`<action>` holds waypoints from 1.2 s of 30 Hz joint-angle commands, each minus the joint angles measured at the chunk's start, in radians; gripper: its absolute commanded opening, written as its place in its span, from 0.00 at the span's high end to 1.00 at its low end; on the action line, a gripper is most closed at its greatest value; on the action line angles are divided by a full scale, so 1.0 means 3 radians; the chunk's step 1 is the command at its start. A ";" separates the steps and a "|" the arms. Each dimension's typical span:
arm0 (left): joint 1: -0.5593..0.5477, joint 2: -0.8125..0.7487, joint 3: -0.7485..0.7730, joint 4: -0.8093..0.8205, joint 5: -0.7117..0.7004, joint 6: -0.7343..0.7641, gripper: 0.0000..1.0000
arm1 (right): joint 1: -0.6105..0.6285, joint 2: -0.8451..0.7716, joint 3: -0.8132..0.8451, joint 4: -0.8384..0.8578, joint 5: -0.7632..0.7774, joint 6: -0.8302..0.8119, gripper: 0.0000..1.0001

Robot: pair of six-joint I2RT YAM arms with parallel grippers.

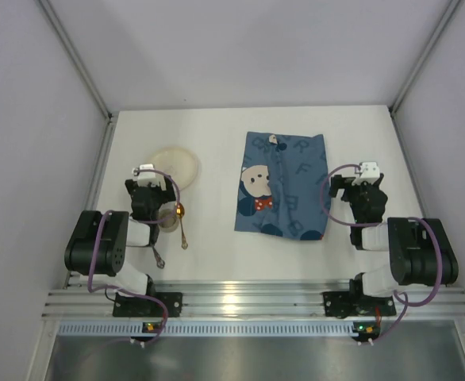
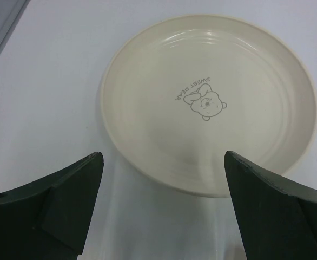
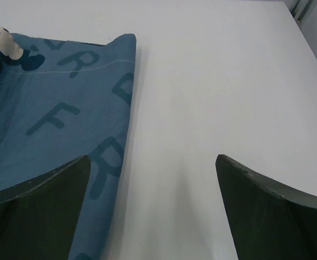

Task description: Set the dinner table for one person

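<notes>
Two grippers showing: how are the jaws standing? (Kim)

Both are gaping wide, gripping nothing. Left gripper [image 2: 163, 157] is pointing at the plate [image 2: 207, 103], which is lying just ahead of its fingertips. Right gripper [image 3: 152, 160] is hanging over bare table [image 3: 212, 81], just beside the right edge of the mat [image 3: 55, 108]. (Raj)

Any writing reading clearly? (Kim)

Plate is carrying "SWEET BEAR" in grey over a small bear face, centre of the dish. Mat is showing big dark-blue letters, R and F legible, plus a cartoon mouse print. (Raj)

Where's the table sitting? (Kim)

It's spanning the whole cell floor, from the arm bases to the far wall. Plate is resting on its left half, mat is lying right of centre, the two well apart. (Raj)

Anything else lying around? (Kim)

A thin utensil [image 1: 183, 232] is lying beside the left arm, near the plate: a gold spoon. (Raj)
</notes>
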 commanded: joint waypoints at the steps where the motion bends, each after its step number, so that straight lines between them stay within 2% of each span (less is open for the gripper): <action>1: 0.0009 0.0021 -0.0001 0.0248 0.0027 -0.0032 0.01 | 0.0029 -0.0013 0.0016 0.0239 -0.0071 -0.0016 0.00; 8: 0.0009 0.0036 -0.0027 0.0365 0.0027 -0.0032 0.02 | 0.0029 -0.0049 0.0011 0.0117 -0.0081 -0.0017 0.00; 11: 0.0009 0.0072 -0.0048 0.0438 0.0032 -0.0022 0.02 | 0.0050 -0.0492 0.0414 -0.0780 -0.0275 -0.0108 0.00; 12: 0.0009 0.0077 -0.0048 0.0447 0.0033 -0.0022 0.01 | 0.0070 -0.0550 0.0775 -0.1523 -0.0346 -0.0124 0.00; 15: 0.0009 0.0072 -0.0048 0.0437 0.0027 -0.0022 0.02 | 0.0222 -0.0647 0.1450 -0.2467 -0.0383 0.0059 0.00; 20: 0.0009 0.0067 -0.0048 0.0437 0.0027 -0.0022 0.01 | 0.0382 -0.0831 0.2178 -0.3105 -0.0750 0.0351 0.00; 25: 0.0009 0.0072 -0.0037 0.0422 0.0027 -0.0022 0.01 | 0.1066 -0.1408 0.2751 -0.3570 -0.0868 0.0520 0.00; 26: 0.0009 0.0072 -0.0042 0.0432 0.0027 -0.0022 0.02 | 0.1174 -0.1510 0.2772 -0.3611 -0.0853 0.0607 0.00; 28: 0.0004 0.0062 -0.0053 0.0447 0.0027 -0.0001 0.01 | 0.1267 -0.1812 0.2635 -0.3682 -0.0457 0.1416 0.00; 29: -0.0027 0.0051 -0.0043 0.0442 -0.0049 -0.0001 0.01 | 0.1247 -0.1914 0.2589 -0.4073 -0.0120 0.1815 0.00; 30: -0.0083 -0.0055 -0.0002 0.0331 -0.0424 -0.0011 0.02 | 0.1226 -0.2098 0.2411 -0.4755 0.0526 0.2487 0.00; 31: -0.0205 -0.0162 0.0090 0.0061 -0.0676 -0.0001 0.01 | 0.1185 -0.2170 0.2273 -0.4868 0.0538 0.2631 0.00; 32: -0.0241 -0.0381 0.0440 -0.0691 -0.0815 -0.0001 0.02 | 0.1018 -0.2201 0.2170 -0.4824 0.0290 0.2561 0.00; 33: -0.0252 -0.0459 0.0671 -0.1159 -0.0867 -0.0037 0.02 | 0.0966 -0.2156 0.2124 -0.4813 -0.0219 0.2414 0.00; 34: -0.0252 -0.0506 0.0916 -0.1518 -0.0822 -0.0078 0.02 | 0.0950 -0.2085 0.2184 -0.4940 -0.0300 0.2357 0.00; 35: -0.0252 -0.0541 0.1405 -0.2129 -0.0730 -0.0027 0.02 | 0.0950 -0.2003 0.2270 -0.5083 -0.0306 0.2316 0.00; 36: -0.0257 -0.0547 0.1653 -0.2368 -0.0497 -0.0012 0.02 | 0.0950 -0.1861 0.2449 -0.5342 -0.0301 0.2234 0.00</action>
